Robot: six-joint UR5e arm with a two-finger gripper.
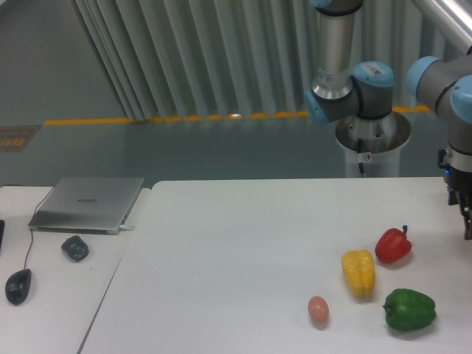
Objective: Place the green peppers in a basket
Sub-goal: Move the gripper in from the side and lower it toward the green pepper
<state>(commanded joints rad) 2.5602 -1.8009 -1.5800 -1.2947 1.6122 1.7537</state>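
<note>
**Arm upright at the right edge, green pepper on the table**

Your arm stands at the back right: its base column rises behind the table (pixel 243 221), a joint bends across, and the wrist drops straight down at the frame's right edge. The gripper (pixel 467 221) is cut off by that edge, so only a dark sliver of it shows, and you cannot tell whether its fingers are apart or together. It hangs above the tabletop, well apart from the vegetables.

Your green pepper (pixel 409 310) lies on the table at the front right, untouched. The yellow pepper (pixel 358 273) is just to its left, the red pepper (pixel 392 245) sits behind it, and a small egg (pixel 318 309) lies farther left.

On the side table to the left you have a closed laptop (pixel 88 203) and a mouse (pixel 18 286).
</note>
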